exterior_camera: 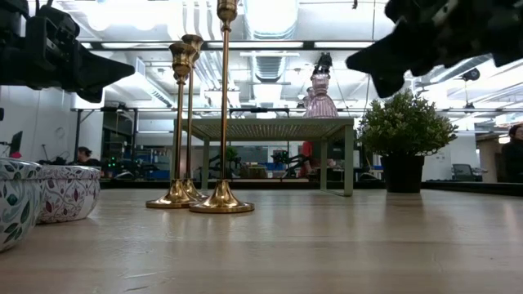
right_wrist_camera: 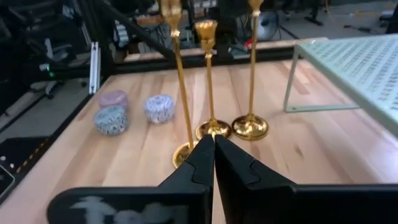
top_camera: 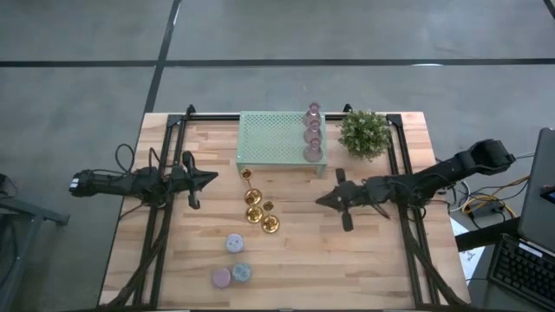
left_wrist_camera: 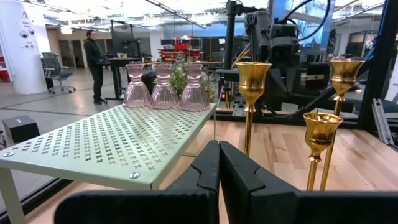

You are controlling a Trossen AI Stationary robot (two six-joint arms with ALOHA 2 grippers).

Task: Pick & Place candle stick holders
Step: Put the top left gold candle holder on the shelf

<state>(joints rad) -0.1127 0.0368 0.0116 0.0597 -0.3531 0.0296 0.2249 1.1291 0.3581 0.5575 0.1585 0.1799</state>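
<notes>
Both end effectors hang above the wooden counter [top_camera: 364,260] with fingers pressed together, holding nothing. The left end effector [top_camera: 212,179] points toward the gold candle stick holders [top_camera: 258,211], which stand between it and the right end effector [top_camera: 320,200]. Beyond both end effectors, three pink glass holders [top_camera: 312,132] sit in a row on the mint-green stand [top_camera: 273,139], beside a small green plant [top_camera: 364,133]. Three squat pastel holders [top_camera: 232,263] rest nearer the counter's front edge, well apart from either end effector
</notes>
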